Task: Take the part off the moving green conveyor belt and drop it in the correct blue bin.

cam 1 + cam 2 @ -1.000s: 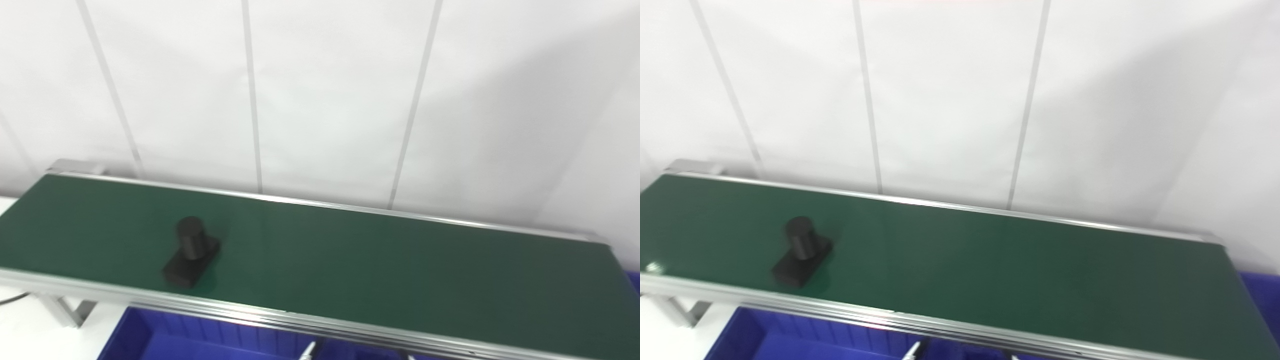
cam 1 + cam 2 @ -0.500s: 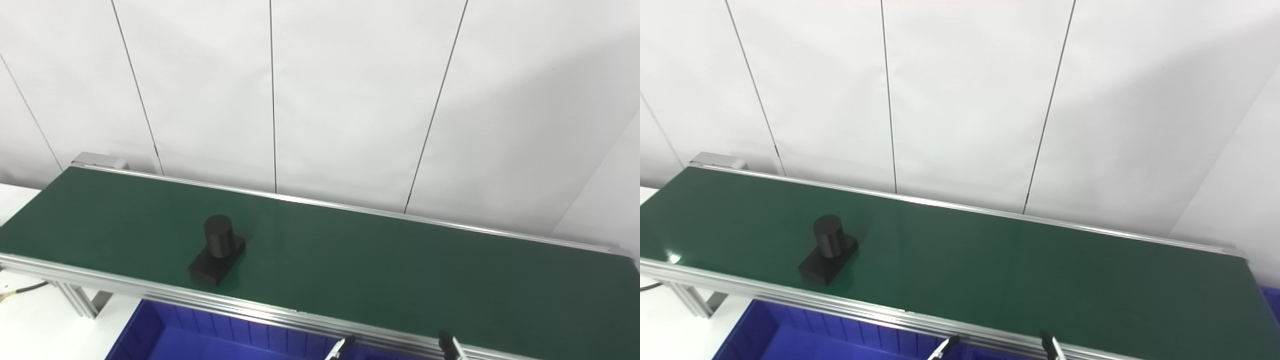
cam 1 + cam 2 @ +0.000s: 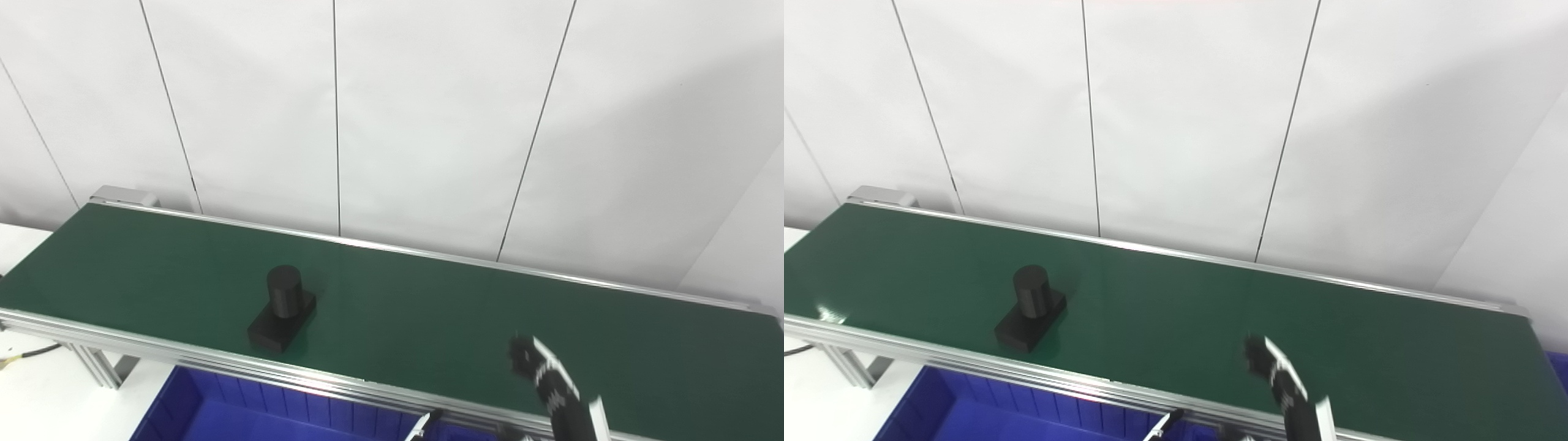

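Observation:
A black part (image 3: 282, 307), an upright cylinder on a flat rectangular base, stands on the green conveyor belt (image 3: 429, 306), left of its middle and near the front edge. My right hand (image 3: 548, 383) comes up at the bottom edge, right of the part and well apart from it. One dark finger reaches over the belt's front rail. A second fingertip (image 3: 424, 424) shows lower left, apart from the first; the hand holds nothing. The rest of the hand is cut off. A fingertip of my left hand shows at the bottom edge, left of my right hand.
A blue bin (image 3: 202, 413) sits below the belt's front rail at lower left. A sliver of another blue bin (image 3: 1558, 367) shows past the belt's right end. A white panelled wall stands close behind the belt. A white table top (image 3: 37, 404) lies at lower left.
The part has ridden a little to the right on the belt. My right hand has risen from below the frame, one finger now over the belt's front edge. The camera shifted earlier.

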`<control>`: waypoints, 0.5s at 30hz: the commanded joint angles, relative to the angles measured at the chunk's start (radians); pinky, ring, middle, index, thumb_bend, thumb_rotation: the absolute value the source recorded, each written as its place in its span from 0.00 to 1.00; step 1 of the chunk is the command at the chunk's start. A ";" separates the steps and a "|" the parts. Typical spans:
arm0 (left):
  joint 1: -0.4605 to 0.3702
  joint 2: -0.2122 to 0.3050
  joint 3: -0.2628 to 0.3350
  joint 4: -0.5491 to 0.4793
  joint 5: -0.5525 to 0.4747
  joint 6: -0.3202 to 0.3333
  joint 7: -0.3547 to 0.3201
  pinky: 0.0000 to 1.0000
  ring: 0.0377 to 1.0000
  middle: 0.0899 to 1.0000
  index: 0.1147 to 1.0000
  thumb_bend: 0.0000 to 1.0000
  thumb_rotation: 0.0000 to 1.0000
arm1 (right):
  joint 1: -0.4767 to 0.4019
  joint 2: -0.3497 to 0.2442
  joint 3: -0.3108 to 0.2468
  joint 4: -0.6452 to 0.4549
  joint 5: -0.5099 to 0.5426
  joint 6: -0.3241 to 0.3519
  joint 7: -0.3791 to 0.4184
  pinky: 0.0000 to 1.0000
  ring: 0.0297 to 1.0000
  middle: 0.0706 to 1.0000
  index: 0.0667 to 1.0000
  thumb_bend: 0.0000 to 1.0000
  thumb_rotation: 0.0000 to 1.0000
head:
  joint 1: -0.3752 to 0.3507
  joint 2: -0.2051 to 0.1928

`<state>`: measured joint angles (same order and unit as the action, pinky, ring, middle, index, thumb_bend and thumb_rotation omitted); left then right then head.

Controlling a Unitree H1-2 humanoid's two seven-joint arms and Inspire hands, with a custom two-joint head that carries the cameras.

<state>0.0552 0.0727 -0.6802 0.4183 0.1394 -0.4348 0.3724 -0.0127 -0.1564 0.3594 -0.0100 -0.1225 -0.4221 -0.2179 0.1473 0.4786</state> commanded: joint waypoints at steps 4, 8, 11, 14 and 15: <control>-0.031 -0.013 -0.013 -0.002 0.007 -0.035 0.035 0.96 1.00 1.00 0.97 0.80 0.88 | -0.102 0.023 -0.051 0.009 0.007 -0.047 0.050 0.75 0.80 0.82 0.82 0.76 0.51 | 0.003 0.000; -0.038 -0.017 -0.023 0.001 0.008 -0.035 0.048 0.96 1.00 1.00 0.97 0.80 0.88 | -0.152 0.035 -0.084 0.046 0.008 -0.047 0.081 0.72 0.78 0.82 0.81 0.77 0.49 | 0.002 -0.003; -0.043 -0.016 -0.033 0.002 0.008 -0.035 0.059 0.95 1.00 1.00 0.97 0.80 0.88 | -0.173 0.041 -0.104 0.068 -0.001 -0.047 0.093 0.72 0.78 0.82 0.82 0.77 0.50 | 0.000 -0.007; -0.043 -0.017 -0.036 0.001 0.001 -0.035 0.059 0.95 1.00 1.00 0.96 0.81 0.88 | -0.183 0.043 -0.117 0.073 -0.001 -0.048 0.105 0.73 0.79 0.83 0.82 0.77 0.52 | 0.000 -0.008; -0.044 -0.017 -0.038 0.002 0.003 -0.035 0.062 0.95 1.00 1.00 0.96 0.81 0.88 | -0.185 0.044 -0.123 0.074 -0.002 -0.048 0.108 0.73 0.79 0.83 0.82 0.77 0.52 | -0.002 -0.009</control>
<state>0.0278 0.0655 -0.7150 0.4353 0.1399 -0.4348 0.4157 -0.1688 -0.1197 0.2495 0.0788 -0.1253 -0.4272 -0.1197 0.1457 0.4694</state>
